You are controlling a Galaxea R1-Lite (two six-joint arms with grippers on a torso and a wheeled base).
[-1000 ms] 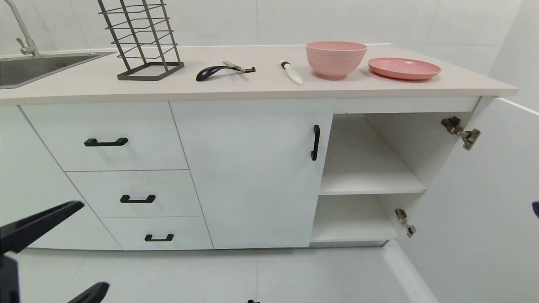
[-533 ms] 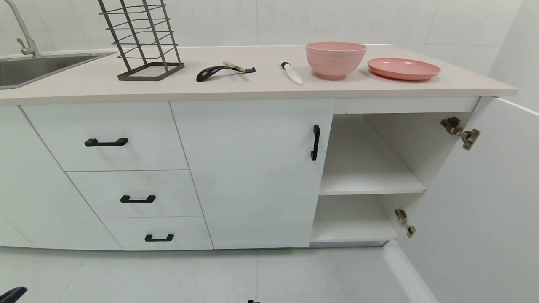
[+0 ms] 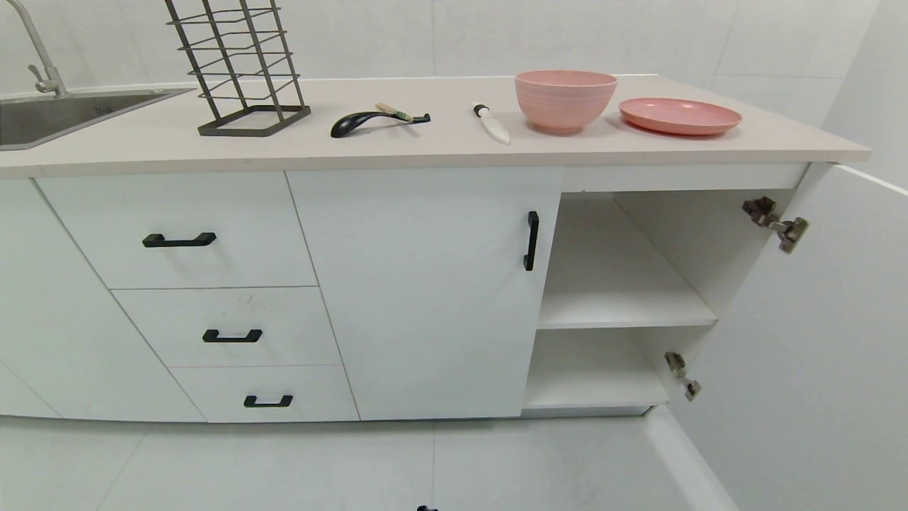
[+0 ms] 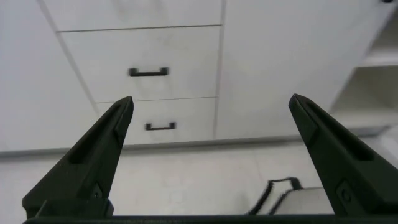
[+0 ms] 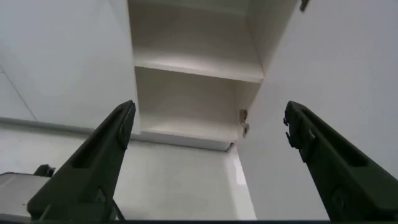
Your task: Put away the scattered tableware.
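My left gripper [image 4: 211, 101] and right gripper [image 5: 209, 106] sit low, jaws wide and empty. The bowl [image 3: 565, 99], plate [image 3: 679, 116], spoon [image 3: 369, 121] and knife [image 3: 491, 122] lie on the counter [image 3: 425, 152], upper centre-right in the head view. Nothing is stowed yet, I judge, so next I raise an arm to the bowl.

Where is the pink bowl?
In the head view, the pink bowl sits on the countertop toward the right, between the white knife and the pink plate.
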